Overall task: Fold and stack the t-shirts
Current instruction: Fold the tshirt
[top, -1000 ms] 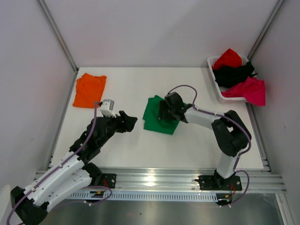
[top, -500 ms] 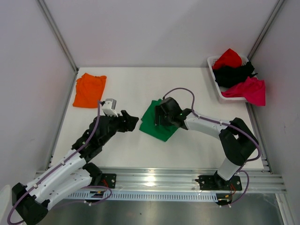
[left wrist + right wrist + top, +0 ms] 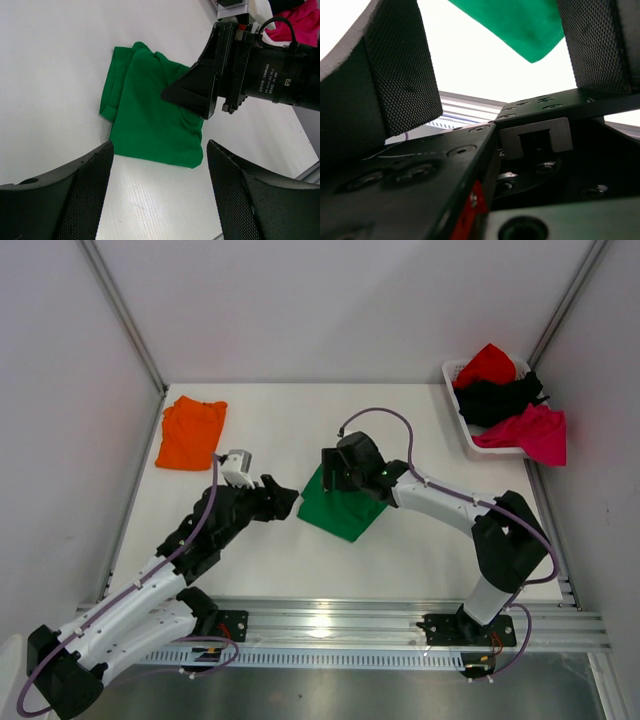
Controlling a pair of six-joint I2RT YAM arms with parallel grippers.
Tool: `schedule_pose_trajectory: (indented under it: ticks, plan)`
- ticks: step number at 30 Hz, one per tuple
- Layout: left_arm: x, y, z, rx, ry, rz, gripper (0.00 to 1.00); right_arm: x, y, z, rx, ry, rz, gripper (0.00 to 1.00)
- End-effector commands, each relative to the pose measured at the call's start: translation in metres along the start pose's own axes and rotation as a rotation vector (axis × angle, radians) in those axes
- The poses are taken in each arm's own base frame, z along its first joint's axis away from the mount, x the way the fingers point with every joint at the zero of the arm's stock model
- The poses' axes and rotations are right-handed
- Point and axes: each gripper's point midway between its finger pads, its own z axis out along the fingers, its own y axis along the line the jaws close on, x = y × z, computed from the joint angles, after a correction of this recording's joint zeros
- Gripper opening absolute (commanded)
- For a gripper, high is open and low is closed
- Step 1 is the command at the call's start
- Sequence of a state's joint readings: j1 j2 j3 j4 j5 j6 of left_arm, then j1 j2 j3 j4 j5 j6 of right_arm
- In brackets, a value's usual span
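Tabletop (image 3: 280,410) of plain white carries everything here. At its far left corner lies the orange t-shirt (image 3: 190,432), folded into a rough rectangle and flat on the surface, well apart from both arms.

Nearer the front, the left arm reaches in from the lower left, a purple cable (image 3: 205,502) running along it. The left pincer (image 3: 283,502) is spread wide with nothing between its fingers; in the left wrist view the left pincer (image 3: 160,146) frames bare white surface and the near edge of the cloth ahead of it. It is just left of the green t-shirt (image 3: 340,512) and does not touch it.

The green t-shirt (image 3: 150,115) lies folded near the middle of the tabletop, turned so that one corner points toward the front edge. A thicker doubled band of cloth runs along one side in the left wrist view.

The right arm stretches leftward from its base at the lower right, and the right pincer (image 3: 335,468) is above the far part of the green cloth. From its own camera, the right pincer (image 3: 500,55) is spread wide, and a corner of the green t-shirt (image 3: 520,20) shows beyond the fingers, not clamped. Whether the fingertips touch the cloth I cannot tell.

At the far right edge stands a white basket (image 3: 462,420). It holds a red t-shirt (image 3: 487,363), a black t-shirt (image 3: 500,397) and a magenta t-shirt (image 3: 530,430), all crumpled, the magenta one spilling over the rim.
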State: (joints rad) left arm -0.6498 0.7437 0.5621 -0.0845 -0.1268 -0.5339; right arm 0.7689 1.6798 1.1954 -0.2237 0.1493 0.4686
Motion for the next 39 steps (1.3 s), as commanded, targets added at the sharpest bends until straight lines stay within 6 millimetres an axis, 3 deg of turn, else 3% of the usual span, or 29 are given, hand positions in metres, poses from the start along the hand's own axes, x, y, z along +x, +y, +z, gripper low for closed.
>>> schedule_pose_trajectory:
  ticks: [1, 9, 14, 22, 25, 28, 30, 34, 39]
  plan:
    - [-0.001, -0.002, 0.002, 0.017, -0.010, -0.016, 0.78, -0.013, 0.005, 0.009, -0.005, -0.038, -0.027, 0.75]
    - [-0.003, -0.001, -0.002, 0.014, -0.022, -0.014, 0.78, -0.021, 0.012, 0.034, -0.059, -0.080, -0.034, 0.75]
    - [0.008, 0.006, 0.000, -0.004, -0.001, -0.018, 0.78, -0.025, 0.010, 0.051, -0.074, -0.083, -0.012, 0.75]
    - [0.021, 0.009, 0.010, -0.010, 0.034, -0.019, 0.78, -0.007, 0.038, 0.069, -0.140, -0.027, -0.025, 0.75]
    - [0.030, 0.011, 0.015, -0.015, 0.063, -0.021, 0.78, -0.013, 0.047, 0.072, -0.160, -0.060, -0.023, 0.74]
    - [0.035, 0.013, 0.017, -0.021, 0.079, -0.024, 0.77, -0.029, 0.029, 0.069, -0.054, -0.130, 0.013, 0.75]
    - [0.040, 0.015, 0.018, -0.025, 0.089, -0.022, 0.77, -0.044, 0.006, 0.062, 0.063, -0.199, 0.053, 0.75]
    - [0.041, 0.017, 0.017, -0.029, 0.092, -0.022, 0.77, -0.067, -0.022, 0.052, 0.144, -0.262, 0.114, 0.75]
    - [0.040, 0.017, 0.016, -0.029, 0.086, -0.022, 0.77, -0.072, -0.076, 0.040, 0.296, -0.263, 0.187, 0.75]
